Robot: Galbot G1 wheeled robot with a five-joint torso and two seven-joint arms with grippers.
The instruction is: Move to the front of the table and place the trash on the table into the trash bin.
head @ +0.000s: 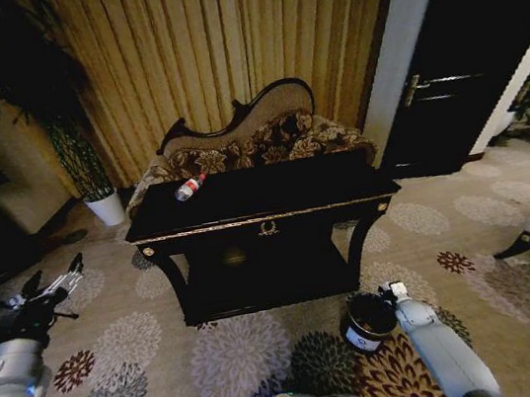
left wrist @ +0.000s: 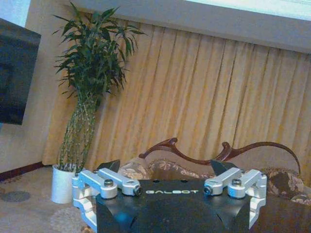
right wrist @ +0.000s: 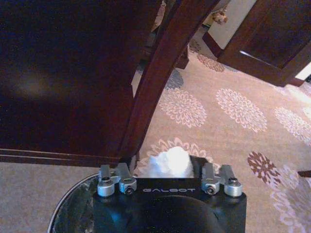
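Note:
The black table [head: 265, 198] with gold trim stands straight ahead. A clear bottle [head: 188, 187] with a red cap lies at its back left corner. On the carpet in front of the table's right leg sits the small round dark trash bin [head: 367, 323], its rim [right wrist: 73, 206] just under my right gripper [right wrist: 167, 165]. That gripper [head: 394, 291] is opening on a white crumpled scrap [right wrist: 167, 162] above the bin's opening. My left gripper [head: 56, 280] hangs open and empty out to the left, low beside the table; its fingers [left wrist: 112, 166] stand wide apart.
A patterned sofa [head: 256, 140] stands behind the table against gold curtains. A tall plant in a white pot [head: 105, 207] is at the back left. A dark door [head: 447, 81] lies at the right. A curved table leg [right wrist: 150, 82] rises close to the bin. Flowered carpet surrounds the table.

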